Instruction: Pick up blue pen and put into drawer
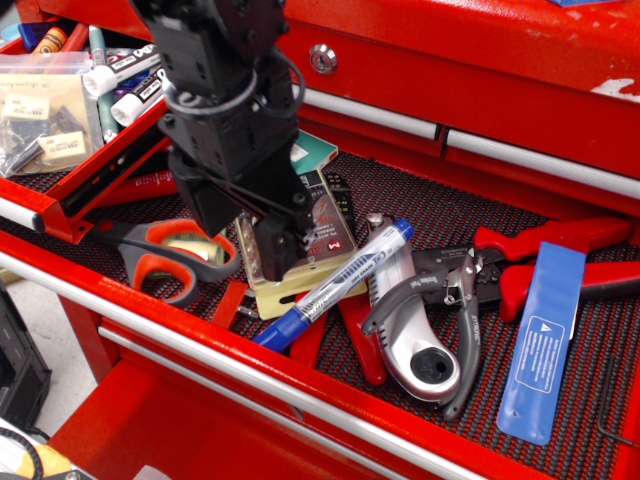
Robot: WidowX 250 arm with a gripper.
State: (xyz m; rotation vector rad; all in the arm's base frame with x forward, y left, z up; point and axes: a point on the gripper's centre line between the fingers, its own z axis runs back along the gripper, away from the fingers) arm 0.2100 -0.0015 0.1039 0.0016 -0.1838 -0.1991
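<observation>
The blue pen (337, 284), a white barrel with blue print, blue cap and blue end, lies slanted on the black mesh mat, resting across the drill-bit case corner and a silver tool. My black gripper (283, 250) hangs over the drill-bit case, just left of the pen's middle and not touching it. Its jaws are dark and seen from behind, but they stand open. The small red drawer (98, 168) stands open at the upper left, holding black-labelled white markers (135, 88) and plastic bags.
Orange-handled scissors (168, 256) lie left of the gripper. A drill-bit case (322, 256) sits under it. A silver tool (418, 345), red-handled pliers (520, 262) and a flat blue strip (545, 338) lie to the right. The wide drawer's front rail (200, 352) runs below.
</observation>
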